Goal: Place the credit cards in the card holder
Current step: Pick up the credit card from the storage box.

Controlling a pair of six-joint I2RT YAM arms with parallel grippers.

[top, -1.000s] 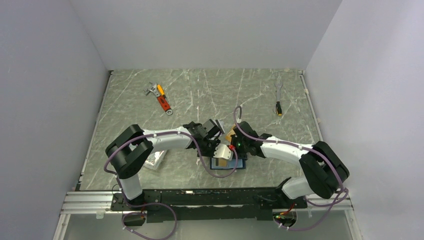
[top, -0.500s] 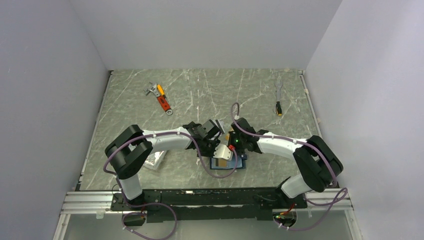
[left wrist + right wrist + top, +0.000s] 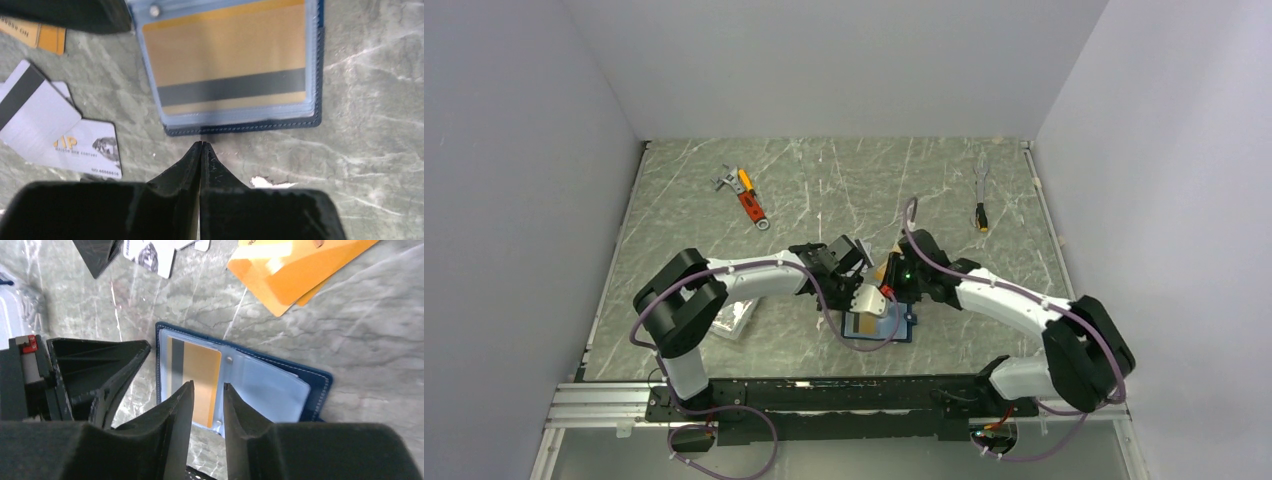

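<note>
Your card holder [image 3: 314, 75] lies opened flat on the worktop [image 3: 370, 150], near the middle of the near side, between the two arms. Its outside is dark navy with a stitched rim. Inside you see pale blue clear sleeves and a small metal snap stud on one sleeve. One orange-gold card [image 3: 225, 50] sits inside the top sleeve, lying flat, and its dark stripe shows grey through the plastic.

Your left fingers [image 3: 187, 167] are clenched tight together with nothing between them. Their tips point at the short left edge of the holder, nearer one corner, right at the rim. You cannot tell whether they touch it.

Your right fingers [image 3: 175, 410] hang over the holder, a little apart and released, grasping nothing. The sleeved card shows in the gap below them.

The loose cards lie just beyond the holder on the far side. Two orange cards [image 3: 295, 267] overlap each other there. To their left are the white cards [image 3: 35, 107], stacked loosely, one showing a black stripe and one showing gold lettering.

Farther off, an orange-handled tool [image 3: 746, 197] lies at the far left. A small clear box [image 3: 734, 320] sits beside the left arm.
</note>
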